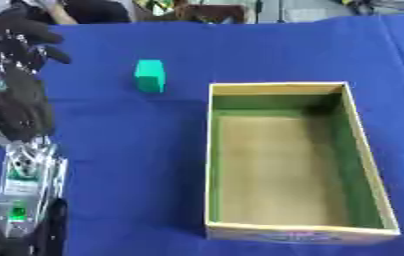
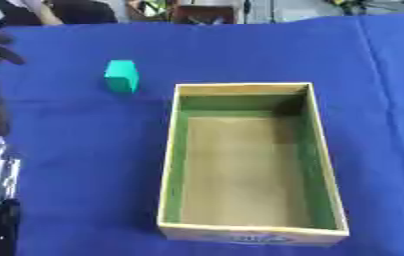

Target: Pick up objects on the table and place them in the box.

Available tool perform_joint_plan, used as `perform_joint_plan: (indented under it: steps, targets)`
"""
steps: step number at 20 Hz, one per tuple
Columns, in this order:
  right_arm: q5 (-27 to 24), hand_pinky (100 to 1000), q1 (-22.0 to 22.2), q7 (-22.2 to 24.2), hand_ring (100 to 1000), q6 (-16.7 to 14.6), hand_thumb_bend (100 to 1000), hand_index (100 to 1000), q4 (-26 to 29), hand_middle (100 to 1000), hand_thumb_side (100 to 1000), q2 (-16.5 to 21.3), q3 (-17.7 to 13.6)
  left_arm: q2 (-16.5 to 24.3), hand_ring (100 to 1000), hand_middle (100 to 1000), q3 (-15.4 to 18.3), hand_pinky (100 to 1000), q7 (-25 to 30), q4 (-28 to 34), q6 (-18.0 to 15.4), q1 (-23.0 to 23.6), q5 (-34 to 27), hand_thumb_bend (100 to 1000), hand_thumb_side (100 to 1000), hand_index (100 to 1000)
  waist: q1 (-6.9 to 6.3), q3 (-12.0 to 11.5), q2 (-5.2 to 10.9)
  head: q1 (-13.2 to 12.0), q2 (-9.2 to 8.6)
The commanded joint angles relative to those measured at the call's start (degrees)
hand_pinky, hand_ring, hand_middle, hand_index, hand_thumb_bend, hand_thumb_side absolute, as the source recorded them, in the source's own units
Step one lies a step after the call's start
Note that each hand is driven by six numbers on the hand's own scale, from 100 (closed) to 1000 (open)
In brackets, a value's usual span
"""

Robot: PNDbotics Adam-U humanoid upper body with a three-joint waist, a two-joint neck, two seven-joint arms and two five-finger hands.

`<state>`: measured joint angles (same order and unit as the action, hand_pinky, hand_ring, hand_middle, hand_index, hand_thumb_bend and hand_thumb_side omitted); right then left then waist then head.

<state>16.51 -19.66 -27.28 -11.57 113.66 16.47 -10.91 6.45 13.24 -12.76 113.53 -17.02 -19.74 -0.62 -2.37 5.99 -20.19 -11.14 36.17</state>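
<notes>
A small green block (image 1: 149,75) stands on the blue tablecloth, just beyond the far left corner of the box. The box (image 1: 361,150) is an open cardboard one with green inner walls and a bare brown floor, and nothing lies in it. My left hand (image 1: 17,45) is raised at the left edge, well to the left of the block and apart from it. Its black fingers are relaxed and hold nothing. The left forearm (image 1: 26,185) runs down to the lower left corner. My right hand shows in neither view.
The blue cloth (image 1: 127,150) covers the whole table. Open cloth lies between my left arm and the box. Beyond the table's far edge are a person's dark clothing and brown furniture (image 1: 210,11).
</notes>
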Motion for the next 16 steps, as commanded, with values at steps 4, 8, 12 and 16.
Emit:
perform_joint_plan:
  steps: [4,8,12,16]
  targets:
    - [0.05,734,-0.4,-0.19,803,-0.03,100,771,0.93,673,865,1.13,-0.46,0.33,546,536,0.15,402,0.15,1.06,-0.01,-0.54,-0.11,100,1000,738,0.17,0.0,0.86,0.06,-0.59]
    - [0.04,734,-0.41,-0.19,803,-0.06,100,771,0.93,673,865,1.14,-0.46,0.32,546,536,0.15,403,0.18,1.06,0.0,-0.57,-0.13,100,1000,738,0.19,0.02,0.84,0.03,-0.7]
    - [0.03,735,-0.34,-0.13,803,-0.02,100,771,0.93,673,865,1.17,-0.43,1.04,546,538,0.11,401,0.33,1.06,-0.1,-0.59,0.17,100,1000,740,0.17,-0.14,0.85,-0.07,-0.58]
    - [0.04,735,-0.18,-0.04,803,0.06,100,770,0.93,673,864,1.44,-0.39,8.25,547,546,0.49,383,1.6,1.06,1.29,-1.02,6.72,100,1000,757,0.0,-0.49,1.02,0.17,-0.01]
